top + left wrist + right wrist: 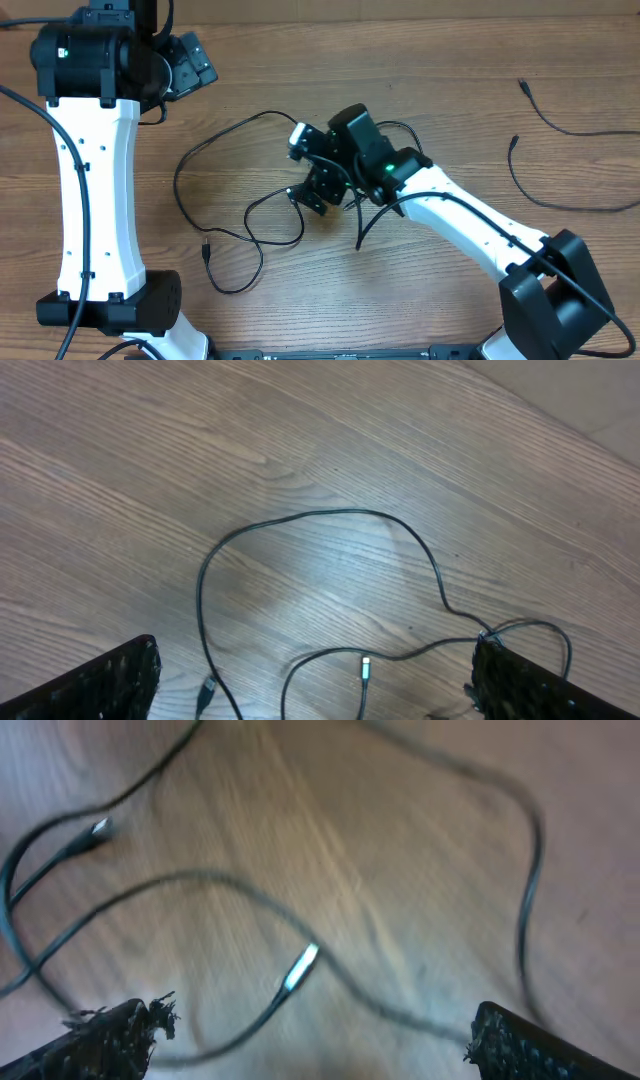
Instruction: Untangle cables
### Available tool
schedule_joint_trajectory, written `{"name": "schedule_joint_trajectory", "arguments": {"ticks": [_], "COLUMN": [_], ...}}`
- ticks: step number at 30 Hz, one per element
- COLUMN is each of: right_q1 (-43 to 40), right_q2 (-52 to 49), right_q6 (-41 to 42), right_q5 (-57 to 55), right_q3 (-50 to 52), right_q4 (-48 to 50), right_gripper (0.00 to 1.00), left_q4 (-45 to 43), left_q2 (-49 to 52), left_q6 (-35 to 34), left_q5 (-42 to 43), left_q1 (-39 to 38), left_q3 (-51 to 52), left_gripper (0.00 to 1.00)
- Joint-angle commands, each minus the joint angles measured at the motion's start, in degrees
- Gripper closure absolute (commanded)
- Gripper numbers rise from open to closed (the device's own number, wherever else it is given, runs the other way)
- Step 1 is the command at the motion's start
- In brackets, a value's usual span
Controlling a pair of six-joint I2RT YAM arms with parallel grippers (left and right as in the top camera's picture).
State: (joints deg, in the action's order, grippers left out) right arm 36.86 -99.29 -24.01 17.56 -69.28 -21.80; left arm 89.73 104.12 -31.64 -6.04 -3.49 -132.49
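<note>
Currently the right hand (pixel 306 168) hangs wide open over the cables (pixel 300 968), gripping nothing

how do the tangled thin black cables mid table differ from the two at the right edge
The middle cables loop and cross each other; the edge cables lie in open curves, uncrossed. The open right gripper hovers over the middle cables, far from the edge cables. Both are thin and black.

Wooden table (pixel 400 40) — tangled black cables (pixel 178 180) mid-table, two loose cables (pixel 570 208) apart.
</note>
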Motion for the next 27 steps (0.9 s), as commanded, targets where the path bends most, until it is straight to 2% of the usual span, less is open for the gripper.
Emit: {"name": "schedule_joint_trajectory", "arguments": {"ticks": [1,8,15,27], "right_q1": [-0.07,-2.84,-4.28,-4.33], "right_q2": [-1.81,-9.07,-16.68,-21.79], "right_q6": [0.00,-0.39,-4.81,-4.79], "right_q5": [-6.71,-8.96,-8.96,-8.48], "right_q3": [-0.48,-0.48,-0.48,-0.48], "right_q4": [3.87,15.67,24.46,37.97], "right_gripper": [0.00,0.00,0.00,0.03], "left_q4": [0.17,0.17,0.17,0.17], "left_q2": [0.39,0.39,0.39,0.39], "left_q6": [-0.94,-0.94,-0.94,-0.94], "left_q5": [0.79,0.76,0.76,0.76], "left_q1": [0.04,0.07,0.04,0.07], "left_q3": [-0.79,-0.79,-0.79,-0.79], "left_gripper": [0.01,0.01,0.00,0.00]}}
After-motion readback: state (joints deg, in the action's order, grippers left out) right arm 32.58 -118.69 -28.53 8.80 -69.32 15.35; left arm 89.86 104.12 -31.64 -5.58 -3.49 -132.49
